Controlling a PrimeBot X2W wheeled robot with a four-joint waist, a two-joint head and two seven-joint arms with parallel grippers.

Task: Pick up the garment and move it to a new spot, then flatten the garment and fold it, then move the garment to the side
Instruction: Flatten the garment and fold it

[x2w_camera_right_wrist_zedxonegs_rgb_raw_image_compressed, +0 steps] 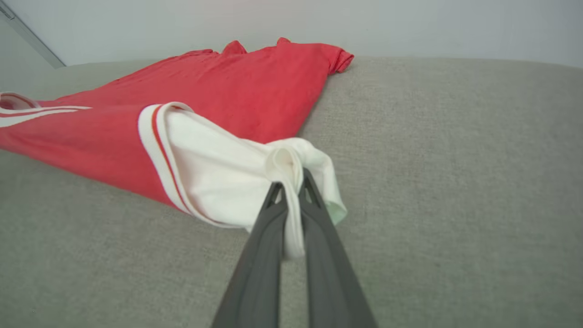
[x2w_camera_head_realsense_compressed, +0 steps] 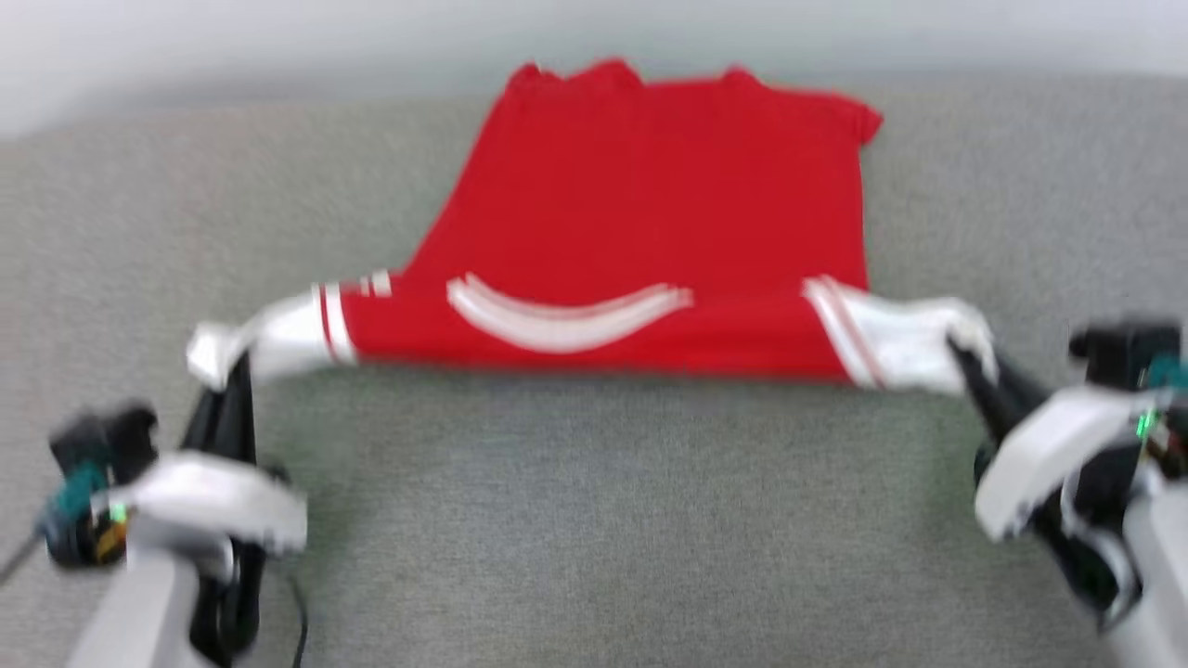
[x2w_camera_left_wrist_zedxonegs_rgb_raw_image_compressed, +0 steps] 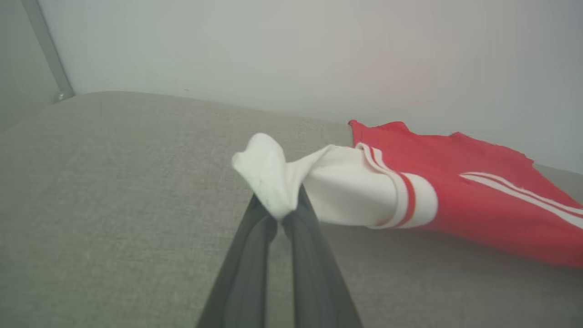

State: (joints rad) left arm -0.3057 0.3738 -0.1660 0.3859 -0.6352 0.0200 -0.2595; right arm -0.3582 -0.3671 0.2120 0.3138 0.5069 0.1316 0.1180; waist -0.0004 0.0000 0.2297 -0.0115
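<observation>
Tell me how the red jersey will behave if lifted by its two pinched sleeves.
Likely floppy: the garment bunches into folds where the left gripper and right gripper pinch its white sleeves, so the middle would probably sag. Probably light: thin fingertip pinches hold it stretched. It may drag rather than glide on the textured grey surface.

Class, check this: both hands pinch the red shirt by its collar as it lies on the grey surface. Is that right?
No: the left hand and right hand pinch the shirt by its white sleeves, not its collar, as the wrist views show. The rest holds.
</observation>
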